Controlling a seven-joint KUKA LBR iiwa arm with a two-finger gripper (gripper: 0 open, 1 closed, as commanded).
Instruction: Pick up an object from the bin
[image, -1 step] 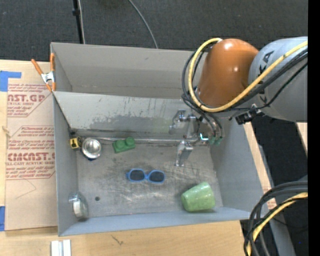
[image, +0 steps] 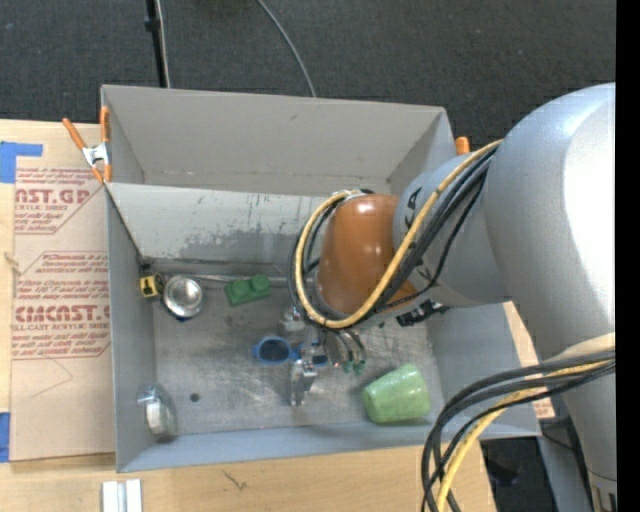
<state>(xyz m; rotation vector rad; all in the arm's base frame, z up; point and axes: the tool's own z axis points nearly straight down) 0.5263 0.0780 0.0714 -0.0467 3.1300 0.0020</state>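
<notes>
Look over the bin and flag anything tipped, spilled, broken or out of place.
Only the pale green cup at the bin's lower right stands out: it seems to lie on its side. Nothing looks spilled or broken; the blue ring and green block just lie loose on the floor.

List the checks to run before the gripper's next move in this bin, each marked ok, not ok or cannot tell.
1. The gripper is down inside the bin, near mid-floor: ok.
2. A target lies close: ok, the blue ring-shaped piece is just beside it, toward the view's left.
3. Touching that piece: cannot tell.
4. Already holding something: cannot tell.
5. The light green cup-like thing lies apart from it, toward the near right corner: ok.
6. The green block and the shiny round metal piece sit out of the way by the far wall: ok.
</notes>
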